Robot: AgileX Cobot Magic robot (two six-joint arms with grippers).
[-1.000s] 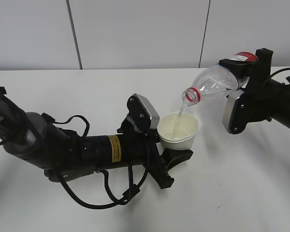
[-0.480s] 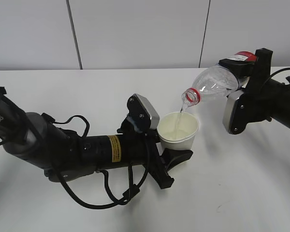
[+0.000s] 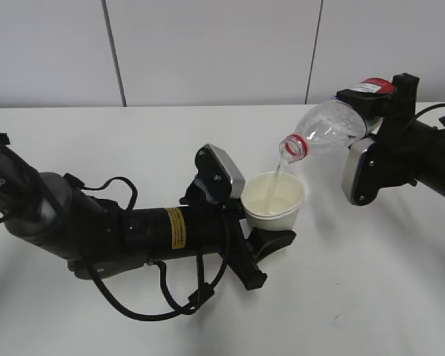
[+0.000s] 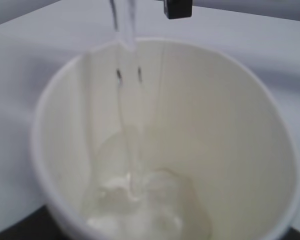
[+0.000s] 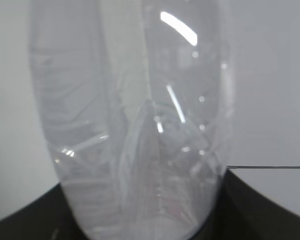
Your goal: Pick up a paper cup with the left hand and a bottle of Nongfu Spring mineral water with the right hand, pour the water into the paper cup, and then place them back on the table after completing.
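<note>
The right hand (image 3: 367,111) stays clamped on the tilted bottle (image 3: 326,130) at the far right, hardly moved, its water (image 4: 131,115) still streaming into the cup (image 3: 274,200) gripped mid-table by the left hand (image 3: 263,237), so pouring continues.

Behind my white tabletop (image 3: 356,297) ran a pale grey panelled wall (image 3: 208,52), with two dark vertical seams (image 3: 113,52) in the upper frame, evenly lit.
</note>
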